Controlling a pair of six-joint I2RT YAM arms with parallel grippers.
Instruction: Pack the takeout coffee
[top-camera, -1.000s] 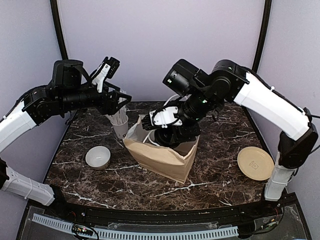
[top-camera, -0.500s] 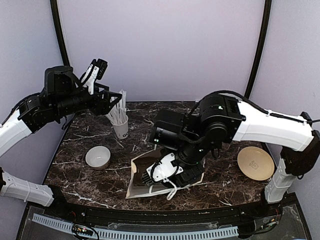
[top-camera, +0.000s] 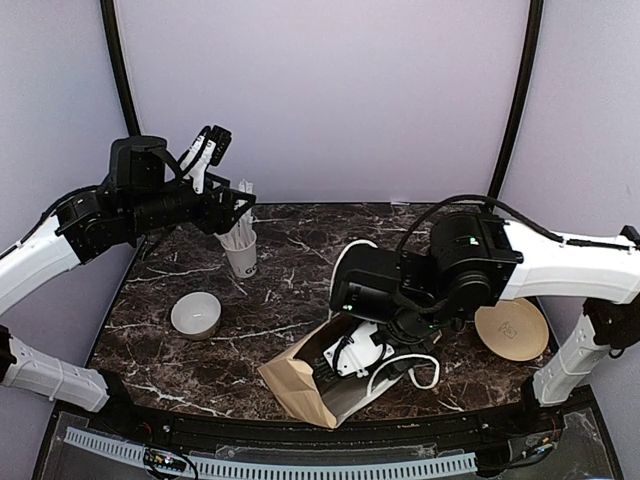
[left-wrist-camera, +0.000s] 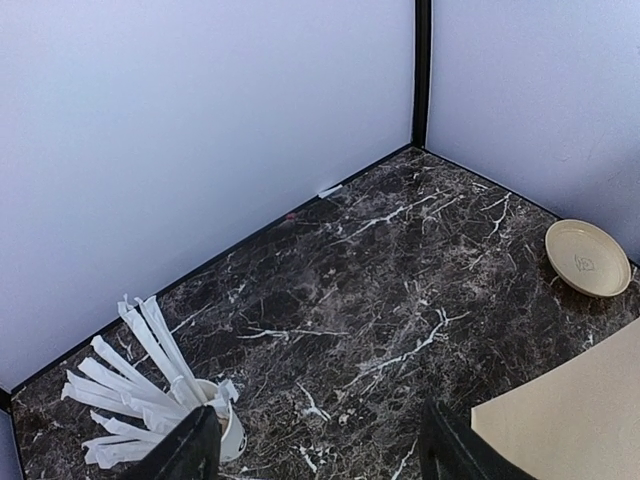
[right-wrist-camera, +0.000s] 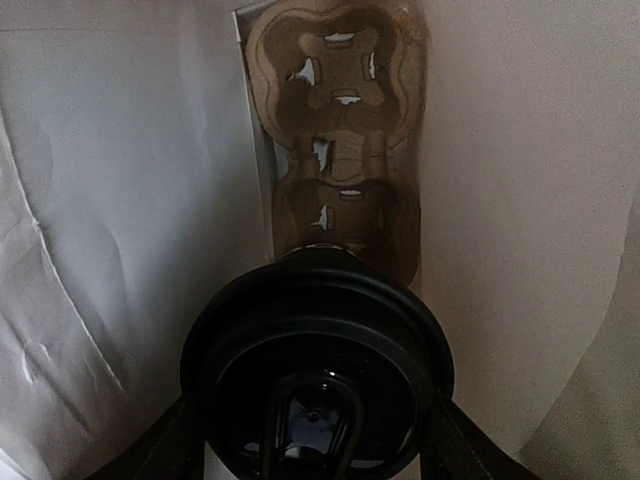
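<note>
Coffee cup (right-wrist-camera: 315, 365) sits between the fingers (right-wrist-camera: 185, 440) of the right gripper (right-wrist-camera: 312, 445); they stand wide apart and press on its two sides, one at each edge of the black lid, so the jaws are pinching the cup. The lid faces back toward the wrist, and the cup's long axis runs straight along the gripper's reach, base first, into the brown paper bag (top-camera: 295, 385). Ahead of it, at the far end of the bag, lies a brown cardboard cup carrier (right-wrist-camera: 365, 180), with the bag's pale walls close on both sides; whether the base touches the carrier I cannot tell, since the lid hides it.

From above, the bag stands upright, somewhat tilted, near the front edge of the table (top-camera: 300, 240), its mouth open upward below the right arm, whose gripper reaches into the opening; the cup itself does not show in that view. By my judgement the coming move is to seat the cup in the carrier and let go; with the bag standing the cup would rest upright.

High at the back left, well apart from the bag, hangs the left gripper (left-wrist-camera: 320, 450), fingers spread with nothing between them. Below it stands a white cup of sticks (left-wrist-camera: 215, 425); a white bowl (top-camera: 195, 315) looks empty; a tan plate (top-camera: 510, 328) lies at the right.
</note>
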